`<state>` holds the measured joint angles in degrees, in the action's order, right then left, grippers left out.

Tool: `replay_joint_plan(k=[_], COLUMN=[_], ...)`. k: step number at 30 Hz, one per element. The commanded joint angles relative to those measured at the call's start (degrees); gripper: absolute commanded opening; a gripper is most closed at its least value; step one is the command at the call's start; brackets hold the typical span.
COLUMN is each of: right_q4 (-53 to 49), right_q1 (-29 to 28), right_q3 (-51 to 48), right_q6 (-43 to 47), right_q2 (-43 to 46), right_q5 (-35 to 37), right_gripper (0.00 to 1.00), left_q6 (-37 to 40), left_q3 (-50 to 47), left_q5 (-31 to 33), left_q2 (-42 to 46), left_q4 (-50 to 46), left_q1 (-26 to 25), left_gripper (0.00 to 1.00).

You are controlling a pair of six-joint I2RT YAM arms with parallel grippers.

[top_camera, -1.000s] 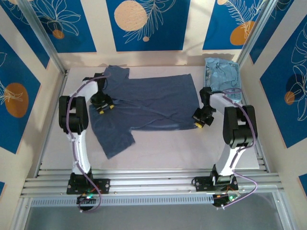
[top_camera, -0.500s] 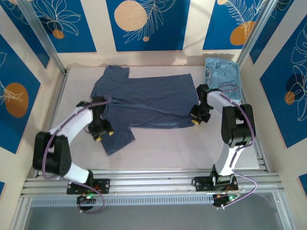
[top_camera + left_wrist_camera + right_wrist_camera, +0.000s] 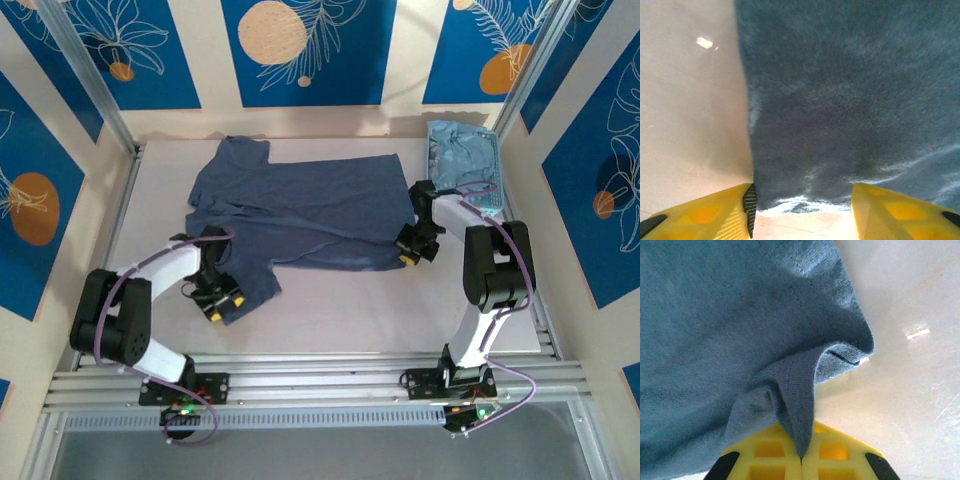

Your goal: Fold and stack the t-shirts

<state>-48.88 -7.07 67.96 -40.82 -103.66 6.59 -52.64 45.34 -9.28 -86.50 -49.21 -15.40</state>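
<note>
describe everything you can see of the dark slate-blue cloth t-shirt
The dark slate-blue cloth t-shirt is soft, matte knit, spread mostly flat and sideways on the white table, lightly creased, sleeves toward the left, hem toward the right. The right gripper is shut on a raised fold at its near right corner. The open left gripper straddles the edge of its near-left sleeve without pinching it.

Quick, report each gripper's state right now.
Left gripper: open, fingers either side of the dark shirt at its near-left sleeve.
Right gripper: closed, pinching a fold of the dark shirt's edge.
</note>
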Motion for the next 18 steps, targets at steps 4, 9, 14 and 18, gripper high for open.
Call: replay_joint_plan(k=[4, 9, 14, 18], right_q4=[-1.3, -1.5, -2.7, -3.9], right_q1=[-0.2, -0.3, -0.4, -0.8], right_q3=[-0.6, -1.2, -2.3, -4.3], right_q6=[0.1, -0.1, -0.1, -0.2], right_q2=[1.8, 2.1, 4.0, 6.5], right_q5=[-0.9, -1.0, -0.8, -0.4], right_gripper=[0.0, 0.0, 0.0, 0.0], left_q6=[-1.5, -0.4, -1.0, -2.7], left_q3=[-1.0, 1.4, 4.2, 4.7], left_q5=[-0.7, 6.0, 10.7, 12.3], left_q2=[-3.6, -2.3, 7.6, 15.4], left_q4=[1.8, -1.5, -10.7, -17.6], left_q1=[-1.9, -2.4, -2.9, -3.0], left_gripper=[0.38, 0.0, 0.0, 0.0])
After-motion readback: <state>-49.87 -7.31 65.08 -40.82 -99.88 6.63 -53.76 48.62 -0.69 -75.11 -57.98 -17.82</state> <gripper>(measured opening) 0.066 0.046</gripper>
